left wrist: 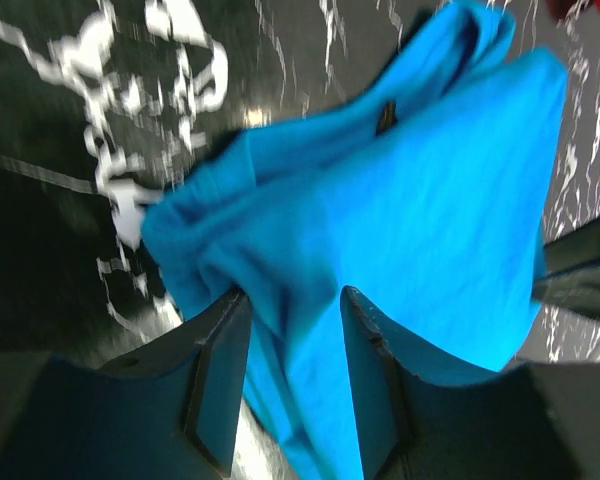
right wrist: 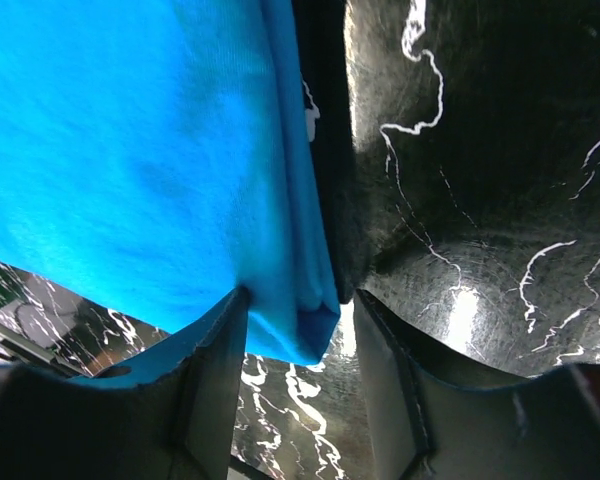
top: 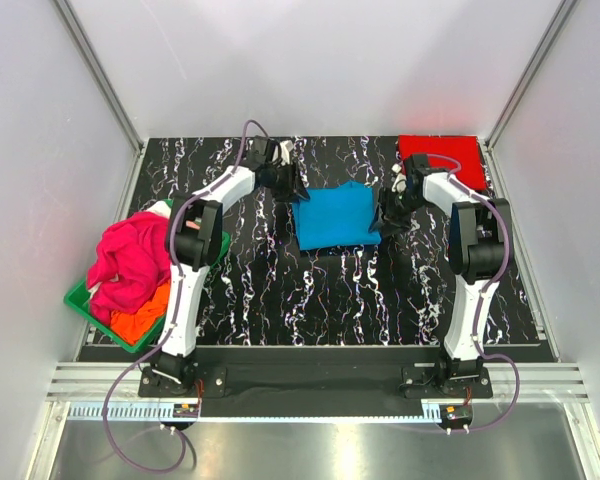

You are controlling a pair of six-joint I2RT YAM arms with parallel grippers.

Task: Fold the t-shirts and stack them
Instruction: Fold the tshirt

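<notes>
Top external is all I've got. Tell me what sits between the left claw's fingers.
Observer: In the left claw, bunched folds of the blue t-shirt fill the gap between the fingers. I cannot tell whether they squeeze it.
Operator: Now report the right claw.
Observer: The right claw is open. The shirt's folded edge hangs between its fingers, close against one, with a dark gap to the other.
</notes>
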